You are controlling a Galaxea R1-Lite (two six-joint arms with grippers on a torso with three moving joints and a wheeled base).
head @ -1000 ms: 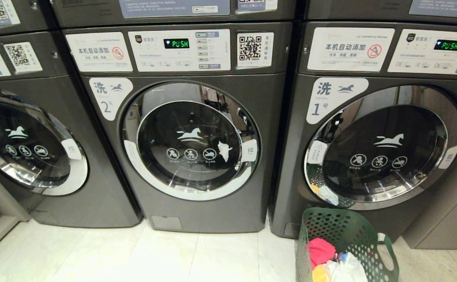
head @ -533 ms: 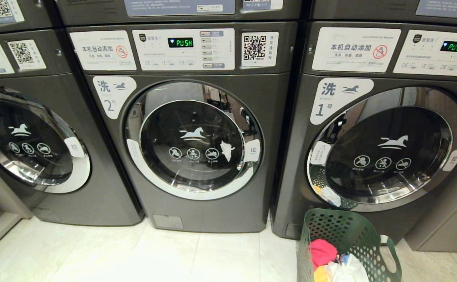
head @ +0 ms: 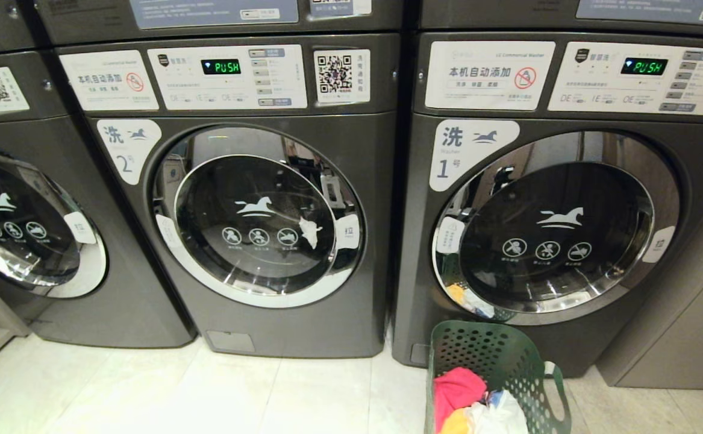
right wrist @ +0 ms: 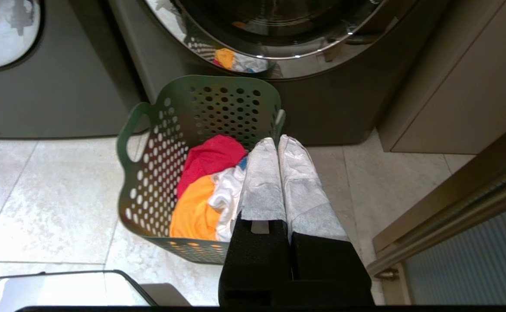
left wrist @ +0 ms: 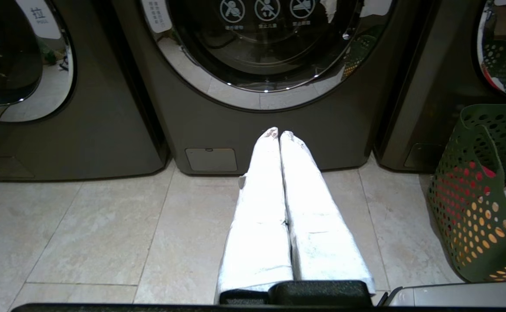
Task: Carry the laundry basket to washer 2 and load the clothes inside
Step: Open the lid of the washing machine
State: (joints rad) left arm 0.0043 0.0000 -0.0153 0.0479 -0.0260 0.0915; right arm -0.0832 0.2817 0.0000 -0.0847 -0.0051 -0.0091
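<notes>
Down by washer 1 (head: 544, 241), the laundry basket (head: 496, 355) holds the clothes (head: 471, 404); both grippers' jaws together.

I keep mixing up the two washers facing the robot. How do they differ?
Washer 2 carries a "2" label; washer 1 a "1". The laundry basket stands before washer 1, bare floor before washer 2. Washer 2's glass bears a torn white patch; washer 1's doesn't. Both are grey, shut, showing PUSH.

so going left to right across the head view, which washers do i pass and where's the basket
unnumbered washer → washer 2 → washer 1, with the basket on the floor in front of washer 1, clothes inside it
</notes>
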